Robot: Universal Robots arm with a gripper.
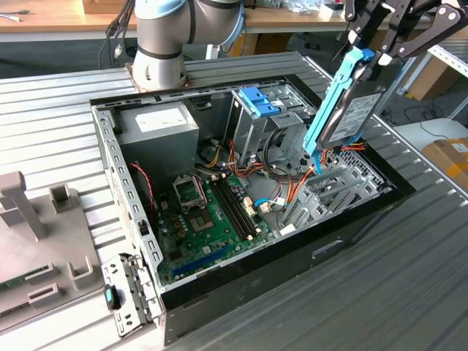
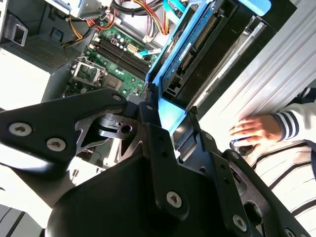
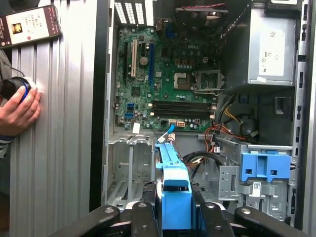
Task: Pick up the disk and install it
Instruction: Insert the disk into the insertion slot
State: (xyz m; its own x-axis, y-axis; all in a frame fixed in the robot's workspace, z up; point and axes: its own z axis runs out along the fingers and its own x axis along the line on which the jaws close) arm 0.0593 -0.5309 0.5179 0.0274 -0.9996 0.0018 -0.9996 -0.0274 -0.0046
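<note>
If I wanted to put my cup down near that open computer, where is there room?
The ribbed table is bare along the case's black wall at the exterior view's right, and at its left beside the arm's base. Inside it is crowded: cables fill the middle, and the tool holds the disk above them.

Open computer case (image 1: 115, 164), green motherboard (image 1: 213, 219)

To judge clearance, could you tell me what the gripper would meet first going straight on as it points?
The disk in the gripper leads; it would probably reach the orange cables by the grey drive bay, depth unclear.
</note>
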